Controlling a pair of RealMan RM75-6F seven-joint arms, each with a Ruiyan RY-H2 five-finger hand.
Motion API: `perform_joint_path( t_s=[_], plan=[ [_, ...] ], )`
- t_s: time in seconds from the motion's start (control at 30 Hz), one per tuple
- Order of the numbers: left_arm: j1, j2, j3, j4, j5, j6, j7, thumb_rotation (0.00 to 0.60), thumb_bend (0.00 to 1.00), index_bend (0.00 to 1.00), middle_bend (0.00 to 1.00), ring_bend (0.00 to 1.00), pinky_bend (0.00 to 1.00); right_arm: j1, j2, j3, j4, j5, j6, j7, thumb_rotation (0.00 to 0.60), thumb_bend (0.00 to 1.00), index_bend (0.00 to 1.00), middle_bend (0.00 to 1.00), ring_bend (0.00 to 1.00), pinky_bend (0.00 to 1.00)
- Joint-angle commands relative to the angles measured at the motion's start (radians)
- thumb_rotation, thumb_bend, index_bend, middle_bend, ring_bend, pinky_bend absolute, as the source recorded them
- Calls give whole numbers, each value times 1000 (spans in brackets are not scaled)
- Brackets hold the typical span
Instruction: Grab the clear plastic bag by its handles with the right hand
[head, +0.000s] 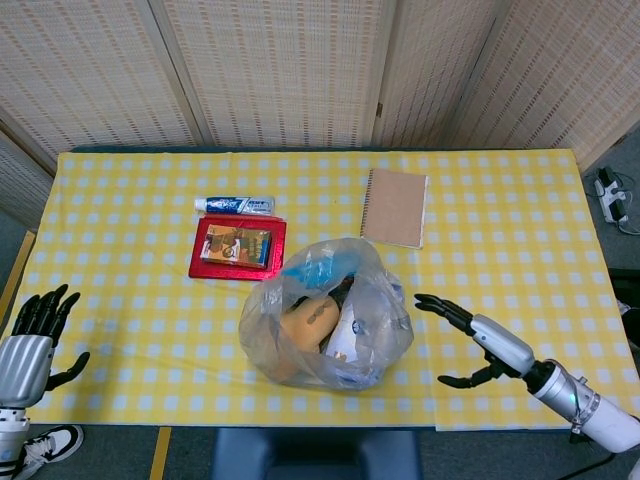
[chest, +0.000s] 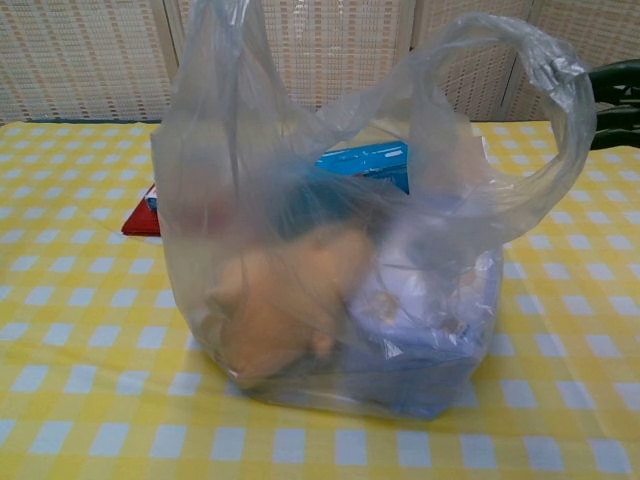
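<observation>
I have my right hand (head: 470, 335) over the yellow checked table (head: 120, 260), fingers spread apart and holding nothing, its fingertips just beside the right side of the clear plastic bag (head: 325, 315) but not touching it. The bag sits near the front edge at the middle of the table, full of items, its handles (chest: 560, 110) standing upright in the chest view. My left hand (head: 30, 335) hangs at the front left corner, fingers apart. Behind the bag lie a red box (head: 238, 248), a toothpaste tube (head: 235, 205) and a brown notebook (head: 395, 207).
</observation>
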Motion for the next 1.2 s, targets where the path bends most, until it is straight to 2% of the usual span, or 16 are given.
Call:
perform_joint_path(
  t_s=[0.03,0.57,0.97,1.2],
  plan=[
    [1,4,1,-2,1,0,-9,600,319,0,25,13,47,23,-7,-3,-4,5,-12,16,600,273,0,0,0,0],
    [4,12,1,0,6,10,-32,600,319,0,25,16,49,111,-57,-12,-6,22,-12,80,600,254,0,0,0,0],
    [5,16,-1,1,-2,8,-45,600,320,0,25,17,49,174,-114,-21,31,22,-1,204,600,227,0,0,6,0],
    [9,19,-2,1,-2,16,-52,600,320,0,25,17,49,212,-152,-32,62,18,13,302,600,227,0,0,93,0]
  ],
)
